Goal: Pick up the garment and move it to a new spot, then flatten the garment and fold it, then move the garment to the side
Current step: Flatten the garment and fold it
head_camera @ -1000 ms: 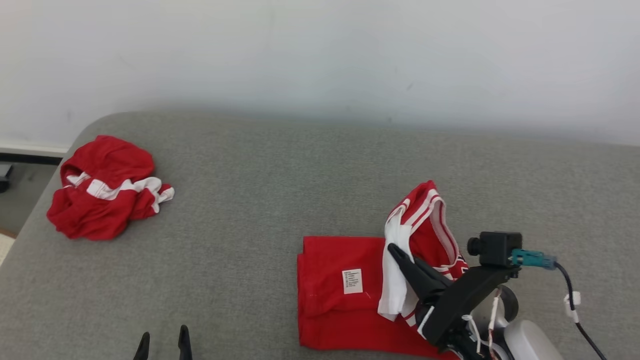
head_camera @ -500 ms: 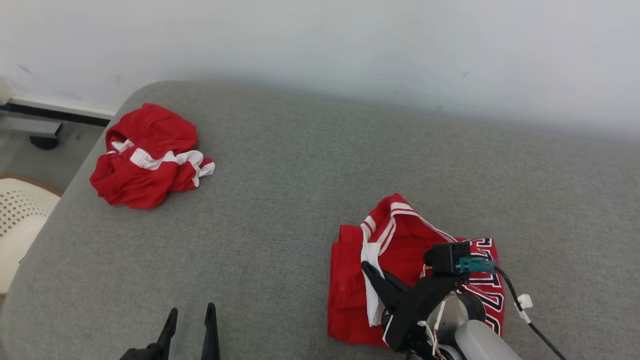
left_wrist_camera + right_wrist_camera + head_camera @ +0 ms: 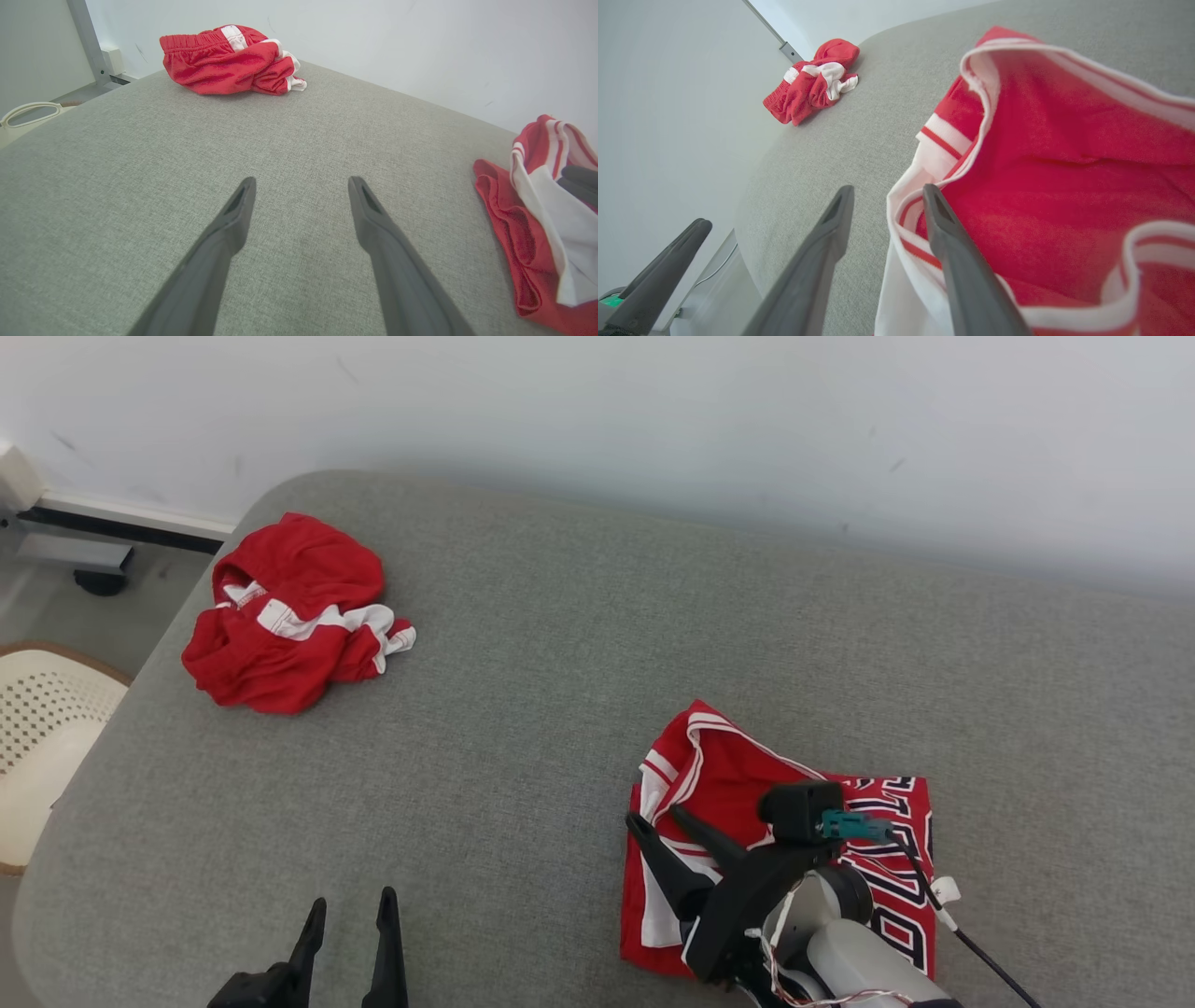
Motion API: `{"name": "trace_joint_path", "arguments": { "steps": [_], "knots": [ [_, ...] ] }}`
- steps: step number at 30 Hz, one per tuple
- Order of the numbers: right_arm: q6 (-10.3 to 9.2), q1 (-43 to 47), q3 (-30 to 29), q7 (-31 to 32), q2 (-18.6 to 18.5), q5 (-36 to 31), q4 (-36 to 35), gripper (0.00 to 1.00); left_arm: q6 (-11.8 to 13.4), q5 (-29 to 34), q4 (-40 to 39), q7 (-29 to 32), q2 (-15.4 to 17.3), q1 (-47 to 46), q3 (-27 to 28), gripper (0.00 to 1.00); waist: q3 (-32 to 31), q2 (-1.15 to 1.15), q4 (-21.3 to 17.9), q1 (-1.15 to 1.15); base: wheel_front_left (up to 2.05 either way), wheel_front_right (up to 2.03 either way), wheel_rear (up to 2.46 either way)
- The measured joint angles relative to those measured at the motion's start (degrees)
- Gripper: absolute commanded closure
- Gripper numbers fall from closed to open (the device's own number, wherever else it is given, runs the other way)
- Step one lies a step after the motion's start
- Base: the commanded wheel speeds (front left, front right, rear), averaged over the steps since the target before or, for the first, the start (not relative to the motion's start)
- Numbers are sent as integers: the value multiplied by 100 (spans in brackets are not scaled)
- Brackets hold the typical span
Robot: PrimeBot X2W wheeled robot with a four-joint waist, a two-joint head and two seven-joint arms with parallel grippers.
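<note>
**Here, the right gripper [image 3: 655,816] stands parted at the red jersey [image 3: 738,770]**

One finger of the right gripper lies over the fabric and the other sits beside the white hem, with no grip closed. The arm hides the jersey's near part and some of its lettering. The red jersey lies folded on the grey cushion [image 3: 560,663]. The left gripper [image 3: 353,898] is spread wide over bare cushion, its base cut off. The crumpled red shorts [image 3: 289,616] lie well apart, near the far left corner. A pale perforated tub [image 3: 37,728] is cut off, so its contents cannot be told.
</note>
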Motion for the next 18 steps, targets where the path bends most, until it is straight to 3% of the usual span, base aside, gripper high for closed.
{"name": "trace_joint_path", "arguments": {
  "steps": [8,14,18],
  "knots": [
    [0,-112,-40,-702,-535,364,-845,0,-16,51,9,-1,-1,123,211,0,-129,0,-233,0,0,0,0],
    [0,179,-675,-1213,-1092,263,-1333,0,-27,115,-142,-1,-1,211,389,0,-174,0,-437,0,0,0,0],
    [0,598,-1181,-1412,-1233,147,-1488,0,-32,178,-211,-1,-1,309,504,0,-192,0,-553,0,0,0,0]
  ]
}}
